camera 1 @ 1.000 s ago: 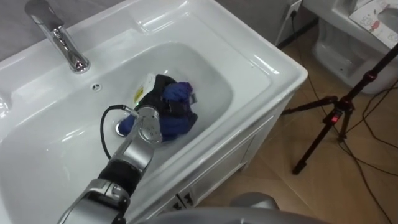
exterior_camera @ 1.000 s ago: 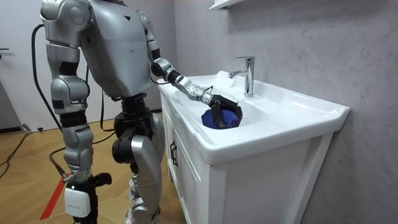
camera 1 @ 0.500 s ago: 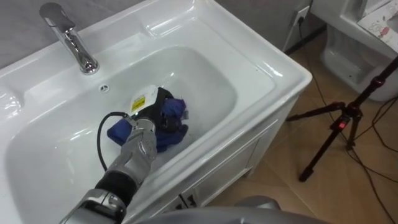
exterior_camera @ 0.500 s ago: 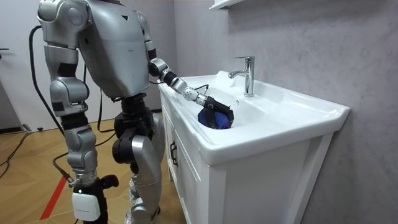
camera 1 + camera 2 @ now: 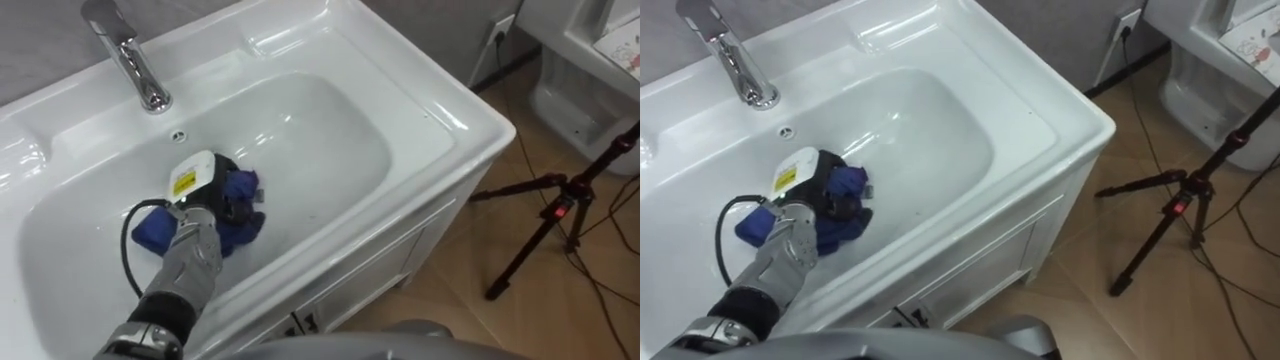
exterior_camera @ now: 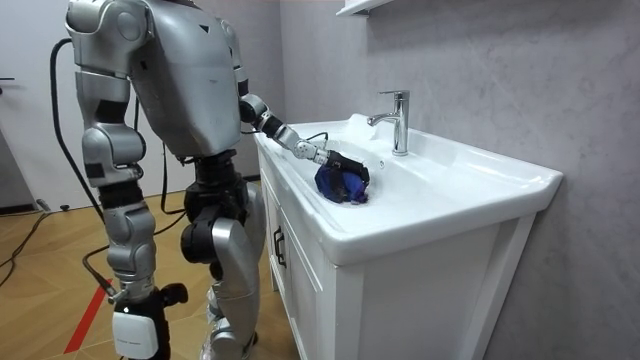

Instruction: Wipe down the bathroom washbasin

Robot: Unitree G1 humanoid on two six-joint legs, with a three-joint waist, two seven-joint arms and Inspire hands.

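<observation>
White cabinet front [image 5: 350, 268] runs along the frame's bottom, and your right hand [image 6: 135, 322] hangs at your side, lower left of the room view. Beyond, in the basin's [image 5: 440, 112] middle, your left hand [image 5: 205, 195] clamps 1 bunched blue cloth [image 5: 240, 190] against the bowl. Upper left stands the tap [image 5: 130, 55].

I'm working in a bathroom-type test room: white basin [image 5: 440, 110] on a vanity cabinet [image 6: 330, 300], chrome tap [image 5: 130, 55], wood floor [image 5: 450, 310], tripod [image 5: 550, 215] alongside.
</observation>
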